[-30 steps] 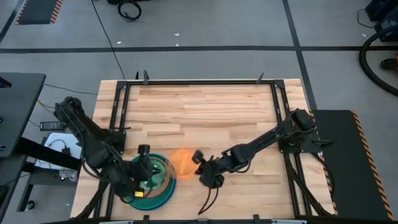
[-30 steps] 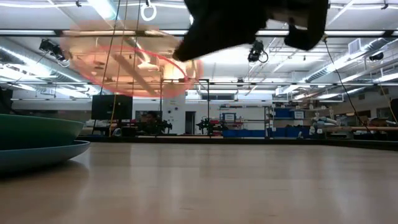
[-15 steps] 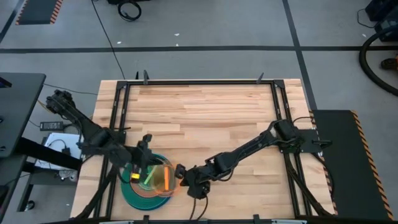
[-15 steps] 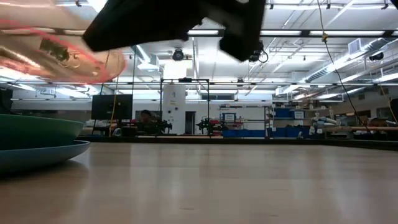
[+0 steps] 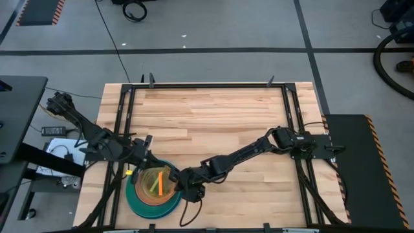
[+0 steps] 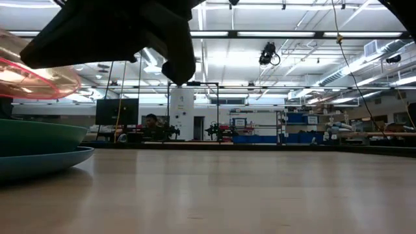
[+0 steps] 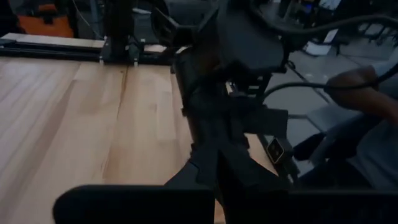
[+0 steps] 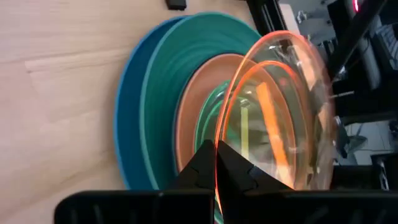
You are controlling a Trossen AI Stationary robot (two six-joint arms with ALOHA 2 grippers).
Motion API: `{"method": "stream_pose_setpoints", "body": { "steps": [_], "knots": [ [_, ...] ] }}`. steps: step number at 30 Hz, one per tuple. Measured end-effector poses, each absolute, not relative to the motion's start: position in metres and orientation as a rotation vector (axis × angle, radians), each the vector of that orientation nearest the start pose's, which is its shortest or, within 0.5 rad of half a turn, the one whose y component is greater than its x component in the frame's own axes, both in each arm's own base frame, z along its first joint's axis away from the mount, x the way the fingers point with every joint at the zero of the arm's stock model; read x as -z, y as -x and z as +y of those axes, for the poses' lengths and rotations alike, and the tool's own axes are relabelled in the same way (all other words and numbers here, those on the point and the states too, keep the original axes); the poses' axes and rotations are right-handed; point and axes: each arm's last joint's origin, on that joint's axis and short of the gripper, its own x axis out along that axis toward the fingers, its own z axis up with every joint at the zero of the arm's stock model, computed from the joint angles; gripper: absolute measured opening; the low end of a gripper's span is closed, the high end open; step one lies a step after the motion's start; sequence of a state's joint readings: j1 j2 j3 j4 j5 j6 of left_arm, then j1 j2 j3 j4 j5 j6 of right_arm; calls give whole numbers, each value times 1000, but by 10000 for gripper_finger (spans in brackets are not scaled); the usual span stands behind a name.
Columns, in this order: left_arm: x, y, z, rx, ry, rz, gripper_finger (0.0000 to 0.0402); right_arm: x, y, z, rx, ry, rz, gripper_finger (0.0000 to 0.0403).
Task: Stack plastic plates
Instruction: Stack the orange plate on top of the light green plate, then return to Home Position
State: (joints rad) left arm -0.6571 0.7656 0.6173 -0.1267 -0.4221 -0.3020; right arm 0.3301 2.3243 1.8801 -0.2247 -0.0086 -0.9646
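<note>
grey taped floor [image 5: 213,26], ceiling strip lights [image 6: 305,34], distant blue shelving [image 6: 302,120]

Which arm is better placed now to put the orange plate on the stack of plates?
Probably the right. The right gripper is shut on the rim of the translucent orange plastic plate, holding it just above the stack of round plastic plates. The left gripper holds nothing beside the stack.

glossy translucent orange plate [image 8: 280,112], pale wood-plank table [image 5: 213,123]

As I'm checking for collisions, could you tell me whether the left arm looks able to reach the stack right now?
Probably not cleanly: the right gripper holds the orange plate over the stack, blocking the left gripper beside it.
</note>
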Motion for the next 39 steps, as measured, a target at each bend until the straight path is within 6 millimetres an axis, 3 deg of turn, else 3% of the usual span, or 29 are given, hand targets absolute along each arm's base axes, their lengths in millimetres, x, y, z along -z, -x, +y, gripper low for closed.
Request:
{"method": "stream_pose_setpoints", "body": {
  "steps": [12, 18, 23, 29, 35, 39],
  "knots": [
    [-242, -137, -87, 190, 224, 165, 11, -168, -506, 159, -640, 996, 433, 12],
    [-224, -136, -86, 189, 265, 153, 11, -165, -508, 154, -666, 976, 416, 55],
    [-223, -136, -86, 196, 295, 125, 11, -165, -506, 156, -727, 985, 394, 112],
    [-225, -136, -86, 199, 302, 111, 11, -167, -509, 154, -587, 997, 434, 166],
    [-225, -136, -87, 212, 304, 114, 11, -168, -505, 147, -518, 985, 544, 182],
    [-221, -135, -86, 220, 257, 146, 11, -187, -496, 143, -505, 910, 605, 175]
  ]
}}
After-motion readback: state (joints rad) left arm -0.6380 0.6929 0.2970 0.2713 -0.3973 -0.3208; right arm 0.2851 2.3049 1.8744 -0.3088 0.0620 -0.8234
